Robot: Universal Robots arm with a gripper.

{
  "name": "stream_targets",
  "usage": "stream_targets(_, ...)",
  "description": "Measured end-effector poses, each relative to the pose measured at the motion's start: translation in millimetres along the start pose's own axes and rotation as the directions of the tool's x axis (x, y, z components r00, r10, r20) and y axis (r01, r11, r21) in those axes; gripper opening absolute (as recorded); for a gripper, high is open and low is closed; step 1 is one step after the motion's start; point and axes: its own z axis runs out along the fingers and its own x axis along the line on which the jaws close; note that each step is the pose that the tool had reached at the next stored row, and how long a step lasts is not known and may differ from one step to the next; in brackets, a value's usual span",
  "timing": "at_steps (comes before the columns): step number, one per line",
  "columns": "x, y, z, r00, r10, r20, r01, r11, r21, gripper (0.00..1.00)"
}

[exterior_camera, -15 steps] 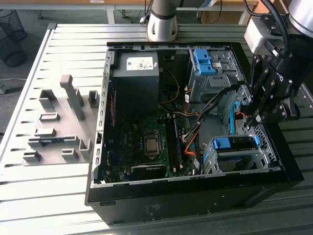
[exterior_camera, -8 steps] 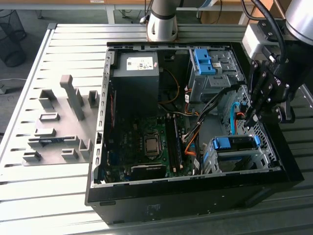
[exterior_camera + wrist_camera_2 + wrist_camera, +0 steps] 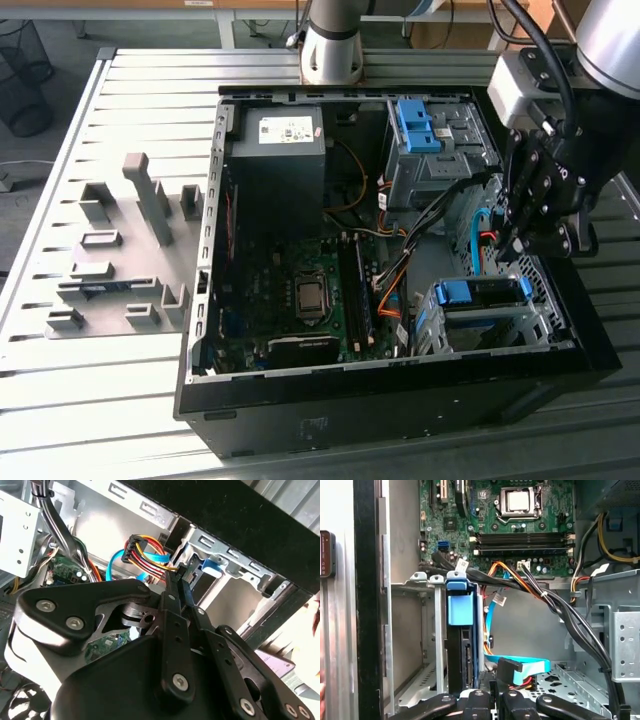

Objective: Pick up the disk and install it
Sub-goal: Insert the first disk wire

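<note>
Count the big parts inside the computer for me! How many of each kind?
Disk with blue rail: 1
Bare blue bracket: 1
Metal cages: 2
Grey box: 1
Processor: 1
Total: 6

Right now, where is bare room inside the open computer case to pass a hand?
Free: the bare grey metal floor between the silver drive cage with the blue-railed disk and the perforated steel bracket. Crowded: bundled black, orange and blue cables cross above it, near the green motherboard.
</note>
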Motion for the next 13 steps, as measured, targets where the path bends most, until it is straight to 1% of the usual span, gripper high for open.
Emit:
stream_targets(1,0.2,0.4,0.0,1.0000,-0.001,0.0005,0.001,1.0000,0.0077,0.16)
stream_targets(3,0.4,1.9,0.0,1.0000,-0.002,0.0012,0.002,0.9997,0.0264,0.16)
stream_targets(4,0.5,3.3,0.1,1.0000,-0.002,0.0019,0.002,0.9995,0.0329,0.16)
stream_targets(5,0.7,5.4,0.3,1.0000,-0.002,0.0031,0.002,0.9994,0.0350,0.16)
stream_targets(6,1.1,7.5,0.7,1.0000,-0.002,0.0037,0.002,0.9994,0.0352,0.16)
stream_targets(8,3.6,9.5,1.4,1.0000,-0.003,0.0037,0.003,0.9994,0.0353,0.16)
stream_targets(11,11.4,10.7,2.7,1.0000,-0.004,0.0039,0.004,0.9993,0.0359,0.16)
stream_targets(13,14.7,11.8,3.2,1.0000,-0.007,0.0042,0.006,0.9993,0.0369,0.16)
